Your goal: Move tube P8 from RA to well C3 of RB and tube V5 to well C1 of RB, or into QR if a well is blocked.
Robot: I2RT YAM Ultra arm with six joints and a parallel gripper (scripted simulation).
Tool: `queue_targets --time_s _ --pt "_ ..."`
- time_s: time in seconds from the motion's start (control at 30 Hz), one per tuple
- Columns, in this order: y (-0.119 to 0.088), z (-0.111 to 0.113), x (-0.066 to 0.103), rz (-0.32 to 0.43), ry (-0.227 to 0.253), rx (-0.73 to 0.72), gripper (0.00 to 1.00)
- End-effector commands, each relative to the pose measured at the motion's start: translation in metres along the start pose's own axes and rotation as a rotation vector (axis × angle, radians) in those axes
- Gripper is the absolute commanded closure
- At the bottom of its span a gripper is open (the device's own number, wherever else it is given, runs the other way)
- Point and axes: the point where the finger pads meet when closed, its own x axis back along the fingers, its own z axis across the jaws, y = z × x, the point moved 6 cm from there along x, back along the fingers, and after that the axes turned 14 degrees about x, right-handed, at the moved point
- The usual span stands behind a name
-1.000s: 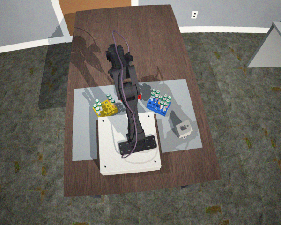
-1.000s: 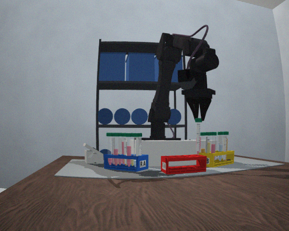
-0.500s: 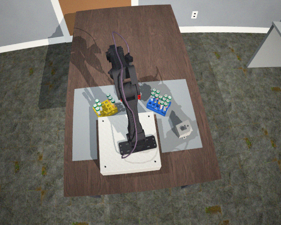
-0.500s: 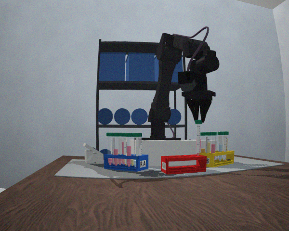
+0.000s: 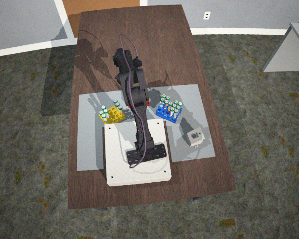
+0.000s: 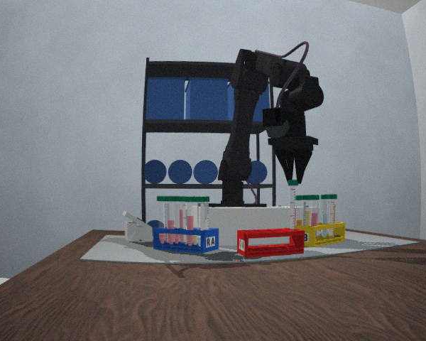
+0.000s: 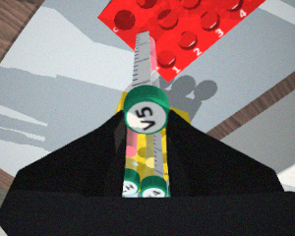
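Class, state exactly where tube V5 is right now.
Tube V5 hangs upright in the closed gripper, cap pinched, above the right end of red rack QR in the exterior view.

My matte black six-joint arm [image 5: 141,120] is built of chunky, rounded links, with a thin purple cable [image 5: 130,77] looping along its length. It stands on a flat black base plate [image 5: 163,152] dotted with small holes, and ends in a black parallel gripper [image 6: 293,180] with two tapered, pointed fingers [image 6: 287,165]
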Motion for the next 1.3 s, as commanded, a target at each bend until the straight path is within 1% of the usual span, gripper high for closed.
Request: queue_targets --time_s 0.0,0.1,0.17,0.27,0.33,0.4,0.47,0.6,0.63,0.8,0.9,0.97,1.03,1.1,1.27 --pt "0.004 -0.002 -0.005 -0.006 -0.005 -0.003 1.0" --pt "0.002 -0.004 -0.007 -0.002 -0.008 -0.003 1.0" --pt "0.005 -0.002 -0.007 -0.008 -0.004 -0.003 1.0" --pt "0.003 -0.005 -0.013 0.004 -0.013 -0.005 1.0" --pt "0.003 -0.005 -0.013 0.004 -0.013 -0.006 1.0" --pt "0.007 -0.002 -0.01 -0.011 -0.001 -0.005 1.0" --pt "0.004 -0.004 -0.013 -0.001 -0.009 -0.003 1.0" --pt "0.003 -0.003 -0.012 -0.007 -0.004 -0.001 1.0" --pt "0.009 0.002 -0.005 -0.032 0.015 -0.001 1.0" --pt "0.002 -0.003 -0.02 0.004 -0.013 -0.002 1.0" --pt "0.005 -0.001 -0.017 -0.008 -0.003 -0.001 1.0" --pt "0.003 -0.003 -0.02 -0.001 -0.009 -0.001 1.0" --pt "0.006 0.0 -0.016 -0.015 0.002 -0.001 1.0" --pt "0.003 -0.002 -0.022 -0.002 -0.008 -0.001 1.0" --pt "0.003 -0.002 -0.024 0.0 -0.01 -0.001 1.0"
